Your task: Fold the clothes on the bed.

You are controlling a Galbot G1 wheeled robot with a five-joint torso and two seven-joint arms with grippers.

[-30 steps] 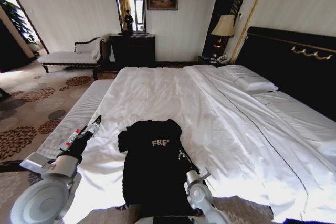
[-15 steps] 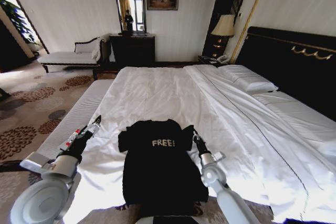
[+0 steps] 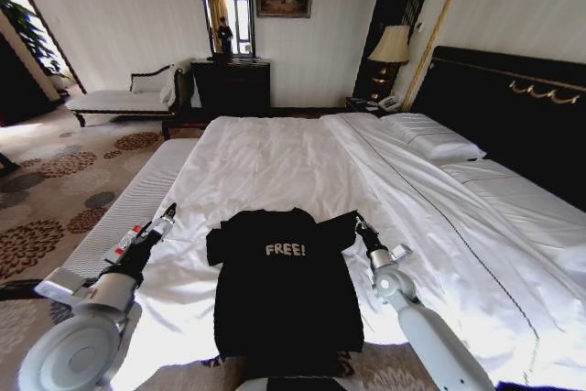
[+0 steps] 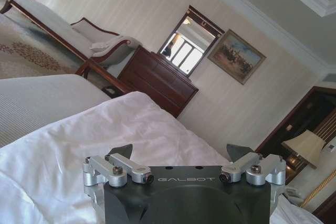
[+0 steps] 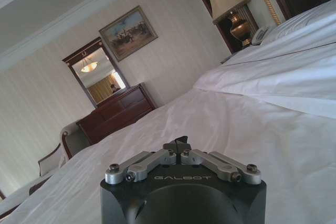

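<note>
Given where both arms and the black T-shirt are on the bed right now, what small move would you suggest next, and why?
Probably open the right gripper: its jaws are shut at the T-shirt's spread right sleeve. The left gripper waits open beside the other sleeve, over the bed.

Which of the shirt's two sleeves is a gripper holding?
The sleeve on the robot's right: the right gripper, fingers together, pinches it on the black T-shirt. The left gripper is open, clear of the other sleeve.
</note>
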